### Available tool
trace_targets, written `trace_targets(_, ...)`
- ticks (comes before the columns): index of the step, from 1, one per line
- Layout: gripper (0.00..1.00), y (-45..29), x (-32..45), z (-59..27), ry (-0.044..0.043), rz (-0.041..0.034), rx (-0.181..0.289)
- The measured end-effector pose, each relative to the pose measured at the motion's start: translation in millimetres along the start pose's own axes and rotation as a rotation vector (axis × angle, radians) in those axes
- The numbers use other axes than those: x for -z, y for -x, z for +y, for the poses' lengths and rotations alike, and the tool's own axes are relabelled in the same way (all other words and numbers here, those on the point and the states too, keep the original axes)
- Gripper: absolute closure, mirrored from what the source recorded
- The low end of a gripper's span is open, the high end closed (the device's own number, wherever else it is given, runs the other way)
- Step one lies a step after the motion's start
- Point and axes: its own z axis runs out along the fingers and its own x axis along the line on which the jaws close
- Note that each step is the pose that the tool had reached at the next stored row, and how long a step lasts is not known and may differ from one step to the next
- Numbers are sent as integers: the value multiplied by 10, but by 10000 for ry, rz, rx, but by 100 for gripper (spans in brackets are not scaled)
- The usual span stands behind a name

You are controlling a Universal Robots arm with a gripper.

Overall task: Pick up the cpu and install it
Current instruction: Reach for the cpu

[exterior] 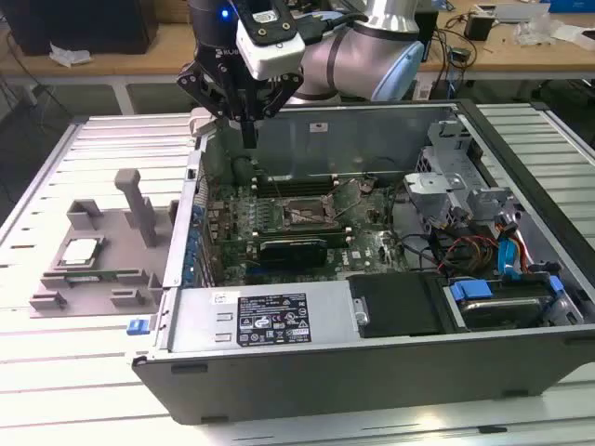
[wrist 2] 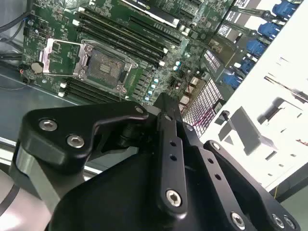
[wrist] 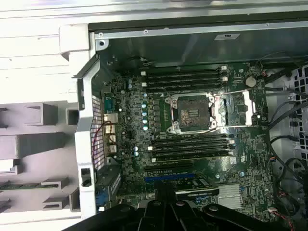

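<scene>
The cpu (exterior: 82, 251), a small silver square, lies in a grey fixture block (exterior: 88, 265) on the table at the exterior view's left, outside the computer case. My gripper (exterior: 248, 133) hangs above the case's back corner on that side, fingers pressed together with nothing between them, well apart from the cpu. The motherboard socket (exterior: 302, 216) sits mid-board with its metal load plate swung open. Both wrist views show the socket (wrist 2: 103, 65) (wrist: 192, 113) empty, with the gripper (wrist 2: 163, 100) (wrist: 166, 191) above the board.
The open computer case (exterior: 279, 372) holds the motherboard, memory slots (wrist: 185, 77), a graphics card (exterior: 293, 246), a power supply (exterior: 256, 321) and drive cages with cables (exterior: 483, 251). A tall grey fixture post (exterior: 139, 204) stands near the cpu. Workbenches line the back.
</scene>
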Motion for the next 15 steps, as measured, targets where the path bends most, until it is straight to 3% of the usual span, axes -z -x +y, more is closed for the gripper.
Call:
trace_targets(10, 89, -3, 0, 0, 1, -1, 0)
trace_targets(15, 89, -53, 1, -4, 1, -1, 0)
